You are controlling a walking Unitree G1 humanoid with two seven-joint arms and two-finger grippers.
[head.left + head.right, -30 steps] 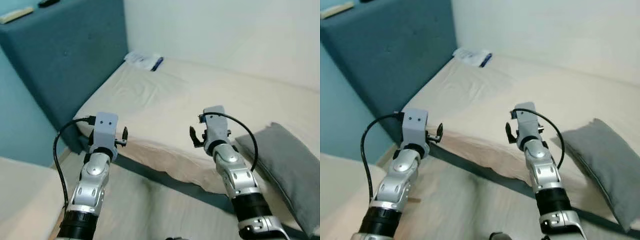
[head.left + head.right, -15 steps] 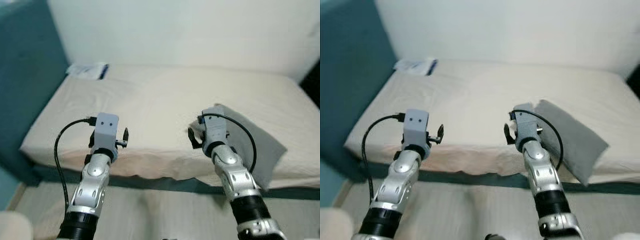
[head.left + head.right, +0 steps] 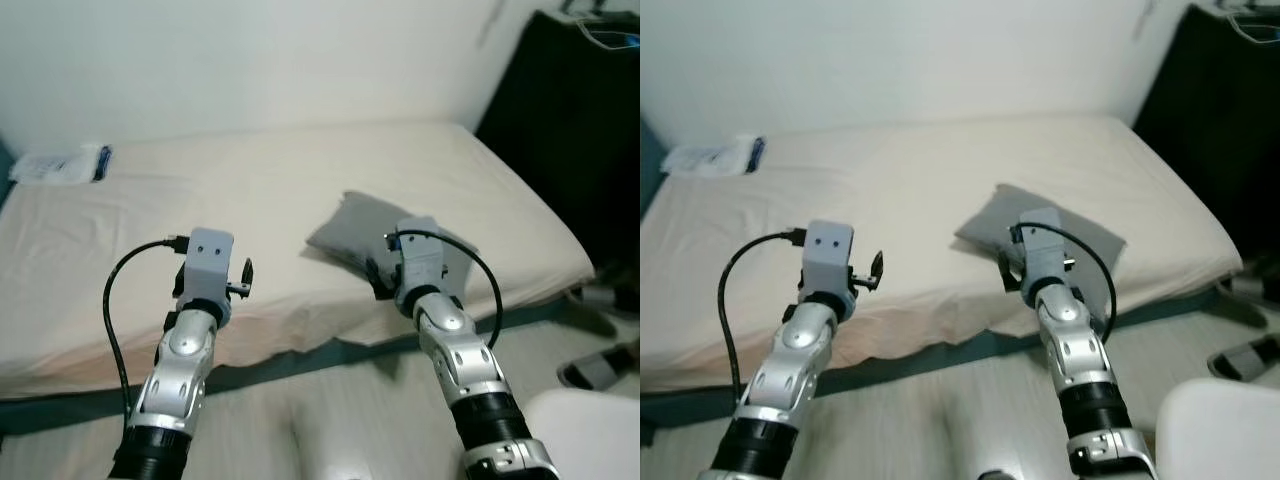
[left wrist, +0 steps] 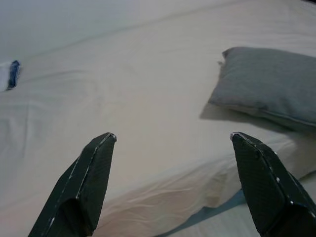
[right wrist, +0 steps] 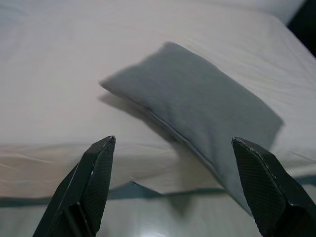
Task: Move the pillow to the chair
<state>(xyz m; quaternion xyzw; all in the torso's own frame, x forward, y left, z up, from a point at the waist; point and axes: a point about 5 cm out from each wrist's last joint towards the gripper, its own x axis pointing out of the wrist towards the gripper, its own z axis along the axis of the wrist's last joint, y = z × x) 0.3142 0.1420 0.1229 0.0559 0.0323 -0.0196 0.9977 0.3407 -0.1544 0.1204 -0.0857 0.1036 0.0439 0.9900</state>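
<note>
Pillow (image 3: 365,232) lies untouched near the bed's (image 3: 150,220) front edge, toward its right end. Right gripper (image 5: 173,192) and left gripper (image 4: 170,185) hover short of it, fingers apart. Grasping and carrying to the chair remain.

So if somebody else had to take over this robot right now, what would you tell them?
Left gripper: open, empty, held out over the near edge of the bed.
Right gripper: open, empty, pointed at the grey pillow, not touching it.
The pillow lies flat on the bed near its front edge, just ahead of the right arm.
A white rounded shape at the robot's lower right may be the chair; I cannot tell.
Done: lined up with the pillow. Left: grasp it, carry it, set it on the chair.
</note>
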